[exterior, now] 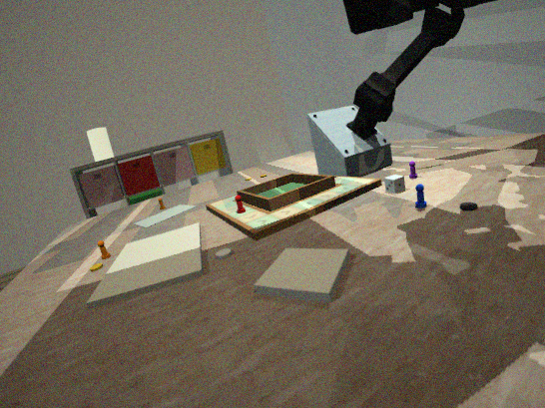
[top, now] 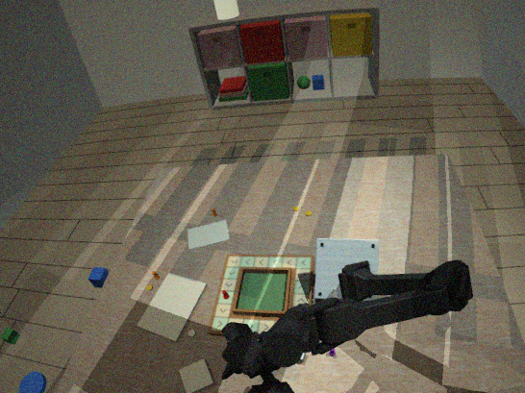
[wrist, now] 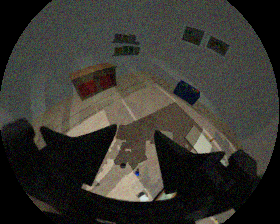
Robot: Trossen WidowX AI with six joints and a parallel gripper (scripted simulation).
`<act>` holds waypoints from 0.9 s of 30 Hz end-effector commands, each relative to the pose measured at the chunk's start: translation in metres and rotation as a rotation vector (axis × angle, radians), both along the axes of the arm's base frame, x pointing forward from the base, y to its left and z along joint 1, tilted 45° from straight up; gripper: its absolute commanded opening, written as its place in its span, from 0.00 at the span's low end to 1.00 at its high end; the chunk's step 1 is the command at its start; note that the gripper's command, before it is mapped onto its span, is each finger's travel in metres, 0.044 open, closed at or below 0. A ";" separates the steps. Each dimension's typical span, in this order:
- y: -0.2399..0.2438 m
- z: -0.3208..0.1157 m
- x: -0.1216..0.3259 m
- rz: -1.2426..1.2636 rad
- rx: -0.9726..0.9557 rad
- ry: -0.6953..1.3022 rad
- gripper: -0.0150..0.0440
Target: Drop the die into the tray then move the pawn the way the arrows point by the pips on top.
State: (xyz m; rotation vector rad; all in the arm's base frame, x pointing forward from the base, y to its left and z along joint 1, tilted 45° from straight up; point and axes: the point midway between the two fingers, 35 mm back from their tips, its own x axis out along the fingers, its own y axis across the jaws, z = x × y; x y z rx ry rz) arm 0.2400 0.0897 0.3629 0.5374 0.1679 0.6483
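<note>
The white die [exterior: 394,184] [wrist: 143,197] lies on the table beside the board, near the arm's base; its top pips are too blurred to read. The arm mostly hides it in the top view. The board [top: 310,262] [exterior: 258,233] carries an empty dice tray [top: 290,291] [exterior: 270,203] with a green floor. The red pawn [top: 225,294] [exterior: 240,204] stands upright on the ring's left side in the top view; the arm covers the board's lower right part there. My gripper [wrist: 135,130] is partly open and empty, high above the table, with the die low in the wrist view.
A blue pawn [exterior: 420,197] [wrist: 137,173] and a purple pawn [top: 332,352] [exterior: 412,170] stand near the die, with a black disc [exterior: 468,206] [wrist: 123,165] beyond. Flat pale slabs [top: 196,376] [exterior: 304,272] and orange pawns [top: 156,275] [exterior: 103,249] are on the table beside the board.
</note>
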 end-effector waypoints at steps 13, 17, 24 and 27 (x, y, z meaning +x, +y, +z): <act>0.021 -0.219 -0.062 0.112 0.021 1.230 0.72; 0.022 -0.226 -0.070 0.115 0.022 1.297 0.72; 0.023 -0.223 -0.066 0.115 0.022 1.296 0.72; 0.024 -0.224 -0.066 0.115 0.022 1.296 0.72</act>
